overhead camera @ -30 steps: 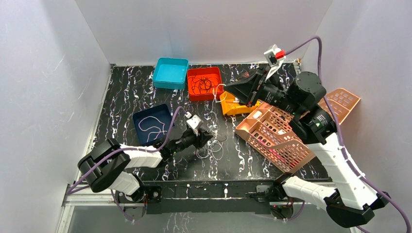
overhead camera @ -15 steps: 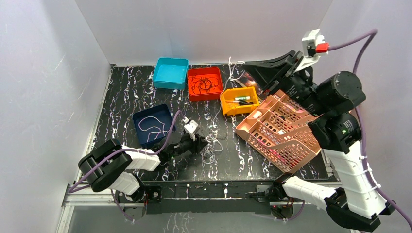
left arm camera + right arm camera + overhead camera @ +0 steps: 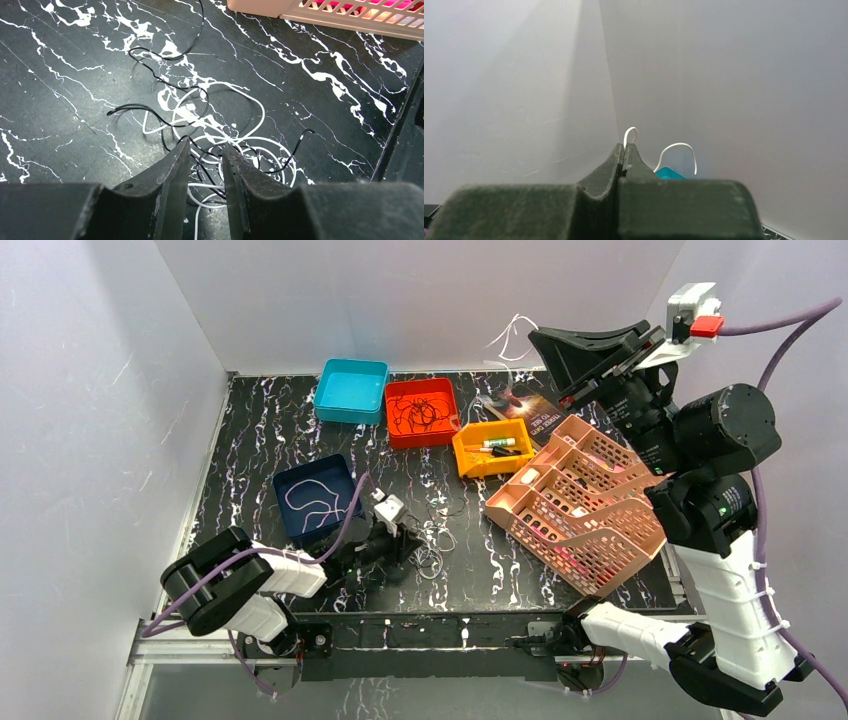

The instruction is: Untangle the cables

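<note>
A tangle of thin white and black cables (image 3: 432, 558) lies on the black marbled table near its front edge. In the left wrist view the white loops (image 3: 220, 135) and a black strand (image 3: 165, 55) spread out ahead of the fingers. My left gripper (image 3: 408, 540) sits low over the tangle's near side. Its jaws stand a little apart (image 3: 205, 146), open, with strands lying between and under them. My right gripper (image 3: 535, 335) is raised high at the back, shut on a white cable (image 3: 515, 335). Small loops of that white cable (image 3: 630, 131) poke out past its tips (image 3: 624, 146).
A teal tray (image 3: 352, 390), a red tray (image 3: 421, 412) holding black cables and a yellow tray (image 3: 492, 448) with small items stand at the back. A dark blue tray (image 3: 314, 497) holds a pale cable. Pink lattice baskets (image 3: 580, 510) lean at the right.
My right arm has swung up and back to the right, carrying the white cable off the table. My left gripper has drawn back toward the near left over the tangle.
</note>
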`<state>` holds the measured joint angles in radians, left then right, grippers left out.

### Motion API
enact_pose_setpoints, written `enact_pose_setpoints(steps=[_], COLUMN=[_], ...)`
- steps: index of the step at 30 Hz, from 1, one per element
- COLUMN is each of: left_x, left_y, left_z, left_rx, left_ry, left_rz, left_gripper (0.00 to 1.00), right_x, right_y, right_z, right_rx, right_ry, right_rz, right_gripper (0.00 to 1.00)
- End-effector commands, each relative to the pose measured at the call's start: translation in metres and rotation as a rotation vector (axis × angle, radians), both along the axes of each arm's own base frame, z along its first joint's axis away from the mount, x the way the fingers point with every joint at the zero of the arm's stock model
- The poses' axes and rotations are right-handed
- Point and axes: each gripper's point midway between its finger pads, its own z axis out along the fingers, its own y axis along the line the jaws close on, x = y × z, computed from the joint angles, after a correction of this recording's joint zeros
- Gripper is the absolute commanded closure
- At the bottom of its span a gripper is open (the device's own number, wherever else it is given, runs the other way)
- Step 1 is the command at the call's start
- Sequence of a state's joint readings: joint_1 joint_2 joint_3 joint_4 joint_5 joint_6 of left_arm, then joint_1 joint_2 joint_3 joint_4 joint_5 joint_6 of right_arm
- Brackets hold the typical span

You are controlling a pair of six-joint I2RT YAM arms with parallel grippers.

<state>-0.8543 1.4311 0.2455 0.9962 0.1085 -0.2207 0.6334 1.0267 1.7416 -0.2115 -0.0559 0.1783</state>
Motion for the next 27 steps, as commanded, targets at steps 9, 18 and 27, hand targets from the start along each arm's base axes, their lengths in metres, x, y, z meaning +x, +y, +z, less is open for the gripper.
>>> enact_pose_setpoints(steps=[9,18,27], left_x=[0.01,0.007,-0.01], left_y=[0.002,0.024,0.036], left_z=[0.077,0.124,0.208], left_rx=[-0.134,-0.108,-0.155], left_ry=[-0.115,-0.135,-0.359], left_rz=[0.061,0.124,0.031], left_gripper=[0.35,0.23,0.2], right_x=[0.018,0.036,0.029], right_y=[0.001,0.009,0.03], right_z=[-0.03,-0.09,-0.134], right_rx=[-0.01,-0.074,-0.169], right_ry=[0.064,0.199,0.235], right_rz=[-0.049,-0.072,0.04], right_gripper=[1.0,1.0,1.0])
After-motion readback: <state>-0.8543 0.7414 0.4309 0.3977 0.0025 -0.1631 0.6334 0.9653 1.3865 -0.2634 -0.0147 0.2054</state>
